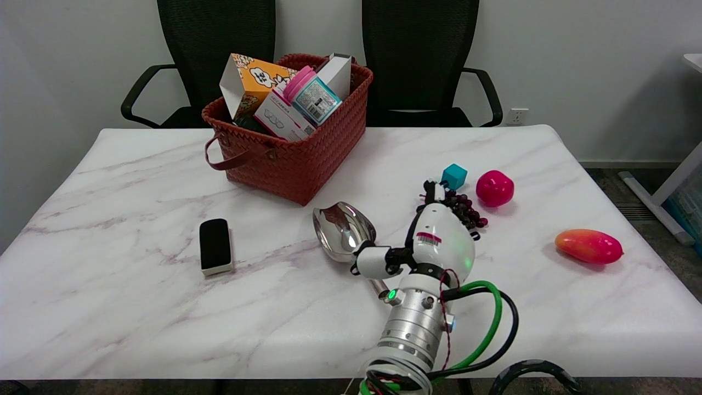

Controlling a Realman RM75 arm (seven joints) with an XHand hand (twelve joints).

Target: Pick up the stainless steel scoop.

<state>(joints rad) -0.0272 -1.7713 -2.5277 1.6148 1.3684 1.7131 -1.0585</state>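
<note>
The stainless steel scoop point(343, 230) lies on the marble table point(137, 307), bowl up and pointing to the far left. Its handle runs toward the near right, and the handle's end point(379, 286) shows beside my wrist. My right hand point(436, 241) sits palm down just right of the scoop. The thumb point(373, 261) reaches left across the handle's neck and hides it. One finger point(433, 191) stretches away toward the far side, and the other fingers are hidden under the hand's back. The scoop appears to rest on the table, and nothing is closed around it.
A woven red basket point(296, 164) full of boxes stands behind the scoop. A black eraser block point(215, 246) lies to the left. Dark grapes point(466, 209), a teal cube point(454, 176) and a red fruit point(494, 188) sit just beyond my hand. A mango point(588, 246) lies to the right.
</note>
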